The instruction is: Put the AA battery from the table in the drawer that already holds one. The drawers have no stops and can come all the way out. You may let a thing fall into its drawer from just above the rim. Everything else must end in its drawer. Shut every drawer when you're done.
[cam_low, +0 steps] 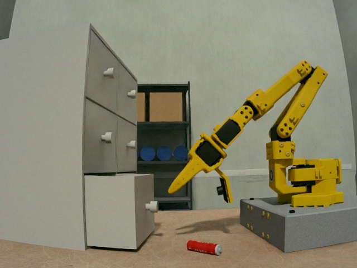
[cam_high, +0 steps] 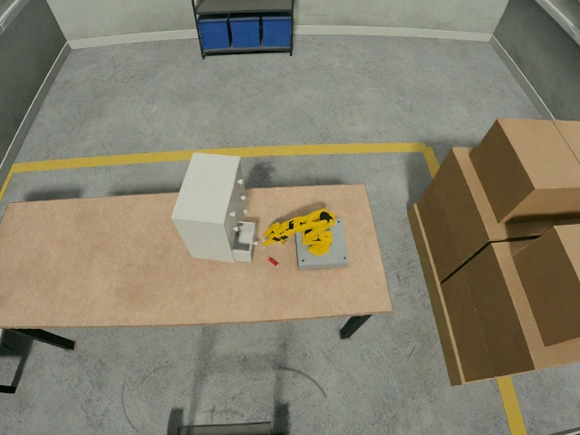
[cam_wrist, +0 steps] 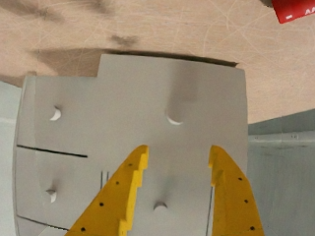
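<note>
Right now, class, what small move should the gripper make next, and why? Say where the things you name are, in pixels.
Probably ease the gripper (cam_high: 264,240) (cam_low: 170,191) (cam_wrist: 180,147) down towards the knob (cam_high: 255,243) (cam_low: 152,206) (cam_wrist: 174,119) of the pulled-out bottom drawer (cam_high: 243,255) (cam_low: 111,211) (cam_wrist: 143,93): the parted fingers hold nothing and their tips hang above the knob's level, just out from it.

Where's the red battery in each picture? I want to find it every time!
Top: the battery is a tiny red stick just below the middle.
Exterior: bottom, a little right of the middle, lying on the table.
Wrist: top right corner, partly cut off.
All three views show the pulled-out drawer near it.
</note>
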You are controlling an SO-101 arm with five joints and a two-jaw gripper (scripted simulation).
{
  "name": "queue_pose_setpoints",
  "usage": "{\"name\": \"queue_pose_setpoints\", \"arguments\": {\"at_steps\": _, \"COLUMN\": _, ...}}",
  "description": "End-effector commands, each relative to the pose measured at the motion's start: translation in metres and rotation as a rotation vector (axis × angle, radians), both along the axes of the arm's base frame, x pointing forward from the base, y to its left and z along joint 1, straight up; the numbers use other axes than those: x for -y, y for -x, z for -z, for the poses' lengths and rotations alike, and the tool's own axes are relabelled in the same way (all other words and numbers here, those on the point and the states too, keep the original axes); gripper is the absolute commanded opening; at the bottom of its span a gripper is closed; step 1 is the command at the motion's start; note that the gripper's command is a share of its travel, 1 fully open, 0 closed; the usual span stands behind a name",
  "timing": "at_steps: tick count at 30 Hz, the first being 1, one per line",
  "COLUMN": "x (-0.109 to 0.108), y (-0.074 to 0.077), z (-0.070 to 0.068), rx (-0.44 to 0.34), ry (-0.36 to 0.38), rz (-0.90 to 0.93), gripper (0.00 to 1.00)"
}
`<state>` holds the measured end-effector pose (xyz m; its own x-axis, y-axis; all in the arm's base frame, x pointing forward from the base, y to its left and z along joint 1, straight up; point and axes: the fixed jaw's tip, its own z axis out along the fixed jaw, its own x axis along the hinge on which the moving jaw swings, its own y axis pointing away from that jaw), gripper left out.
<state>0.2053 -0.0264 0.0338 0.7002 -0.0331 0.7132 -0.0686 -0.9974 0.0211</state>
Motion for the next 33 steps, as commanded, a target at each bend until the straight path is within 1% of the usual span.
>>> {"name": "queue_pose_setpoints", "arguments": {"at_steps": 1, "x": 0.001, "y": -0.002, "z": -0.002, "rx": 0.005, "ry": 0.0, "rz": 0.004, "gripper": 0.21}}
{"name": "queue_pose_setpoints", "arguments": {"at_steps": 11, "x": 0.001, "y": -0.002, "z": -0.002, "rx": 0.005, "ry": 0.0, "rz": 0.004, "gripper": 0.21}}
{"name": "queue_pose_setpoints", "arguments": {"at_steps": 17, "x": 0.001, "y": -0.015, "z": 0.01, "rx": 0.005, "ry": -0.001, "rz": 0.001, "gripper": 0.21}}
{"name": "queue_pose_setpoints", "arguments": {"at_steps": 28, "x": 0.001, "y": -0.015, "z": 0.01, "rx": 0.005, "ry": -0.001, "rz": 0.001, "gripper": 0.21}}
{"name": "queue_pose_setpoints", "arguments": {"at_steps": 33, "x": 0.002, "y": -0.025, "z": 0.023, "rx": 0.005, "ry": -0.002, "rz": -0.001, "gripper": 0.21}}
